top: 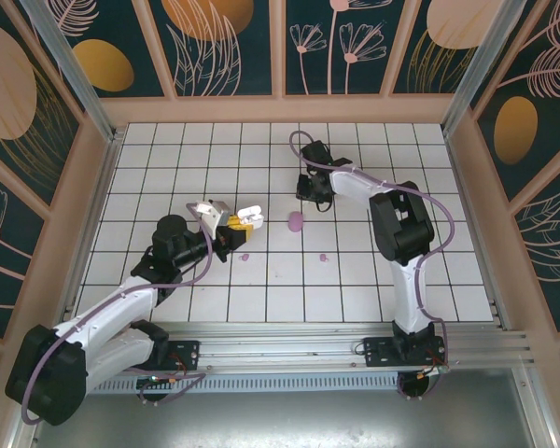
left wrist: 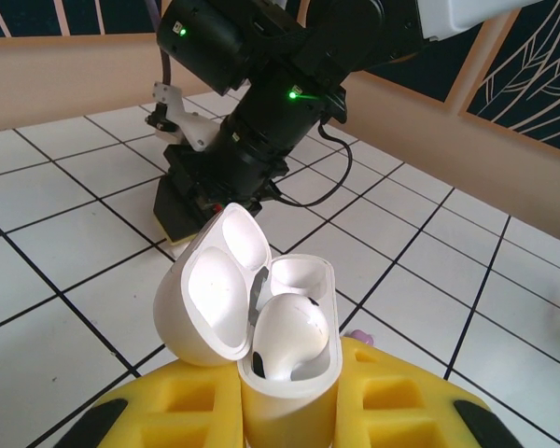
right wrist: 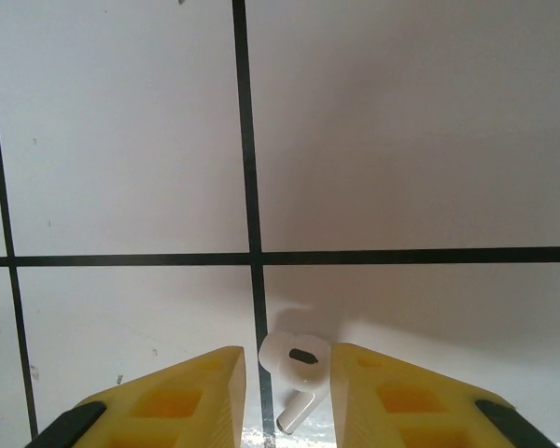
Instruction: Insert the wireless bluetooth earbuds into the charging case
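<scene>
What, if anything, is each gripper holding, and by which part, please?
The left gripper clamps the open white charging case by its lower body. The jaws of the right gripper flank a white earbud on the tile; grip unclear.

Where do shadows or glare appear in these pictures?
Right wrist view: a soft shadow covers the tiles at upper right, the white earbud looks sharp. Left wrist view: the open white case is brightly lit, its lid nearly washed out.

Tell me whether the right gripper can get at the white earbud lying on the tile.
Probably yes: the white earbud lies on bare tile between the right gripper's parted yellow fingers, with nothing in the way.
</scene>
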Motion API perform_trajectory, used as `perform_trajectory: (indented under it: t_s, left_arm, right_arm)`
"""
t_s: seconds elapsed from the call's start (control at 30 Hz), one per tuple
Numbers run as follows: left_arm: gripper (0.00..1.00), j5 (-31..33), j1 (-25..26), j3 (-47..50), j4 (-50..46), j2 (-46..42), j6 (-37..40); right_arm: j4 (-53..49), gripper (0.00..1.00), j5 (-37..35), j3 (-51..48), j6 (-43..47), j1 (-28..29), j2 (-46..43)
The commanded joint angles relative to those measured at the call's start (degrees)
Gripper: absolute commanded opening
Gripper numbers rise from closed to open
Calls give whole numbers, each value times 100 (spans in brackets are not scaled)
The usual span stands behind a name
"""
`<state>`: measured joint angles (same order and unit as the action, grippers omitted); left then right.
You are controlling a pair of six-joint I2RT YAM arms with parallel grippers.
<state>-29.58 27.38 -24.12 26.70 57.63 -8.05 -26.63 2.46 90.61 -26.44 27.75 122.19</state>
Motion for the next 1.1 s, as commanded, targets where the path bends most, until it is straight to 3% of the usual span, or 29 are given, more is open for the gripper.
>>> perform_trajectory:
  t_s: [0.0, 0.5, 1.07]
  left_arm:
    - [0, -116, 18, -193, 266, 53, -49]
    - [0, -161, 22, -241, 310, 183, -96]
    - [0, -140, 27, -277, 244, 118, -149]
  right_arm:
    - [-259, 28, -140, 198, 138, 14, 130]
    - [-333, 27, -149, 194, 257, 5, 289]
    - [-312, 13, -228, 137, 325, -19, -1]
